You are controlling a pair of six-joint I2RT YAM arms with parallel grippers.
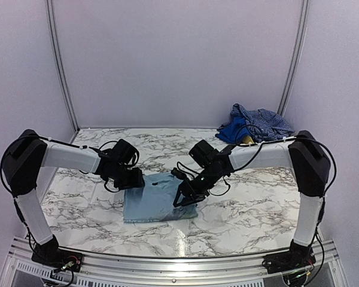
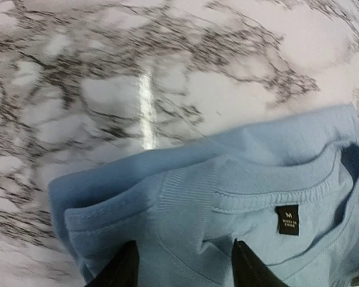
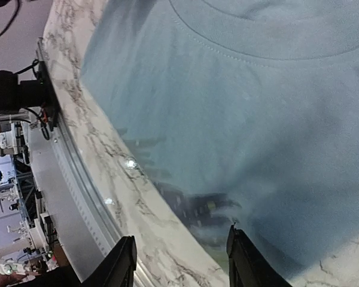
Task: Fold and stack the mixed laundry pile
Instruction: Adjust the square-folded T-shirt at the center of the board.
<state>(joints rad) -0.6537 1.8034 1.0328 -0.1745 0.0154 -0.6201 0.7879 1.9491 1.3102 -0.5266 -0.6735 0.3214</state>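
Note:
A pale sky-blue T-shirt [image 1: 157, 202] lies folded flat on the marble table [image 1: 78, 203], between the two arms. My left gripper [image 1: 136, 179] hangs over its upper left corner. In the left wrist view the ribbed collar [image 2: 269, 197] and a black size label [image 2: 287, 219] show, and the left gripper [image 2: 182, 270] stands open with a small pucker of cloth between its fingers [image 2: 116, 272]. My right gripper [image 1: 186, 197] is over the shirt's right edge, also open [image 3: 180, 263], above the shirt's hem [image 3: 257, 179] and bare marble. The rest of the mixed laundry pile [image 1: 258, 122] sits at the back right.
In that pile a navy-and-white check shirt [image 1: 266, 121] lies over a royal-blue piece [image 1: 232, 130], with a bit of yellow basket [image 1: 247, 140] showing beneath. White booth walls close in the table. A metal rail [image 1: 179, 266] runs along the near edge.

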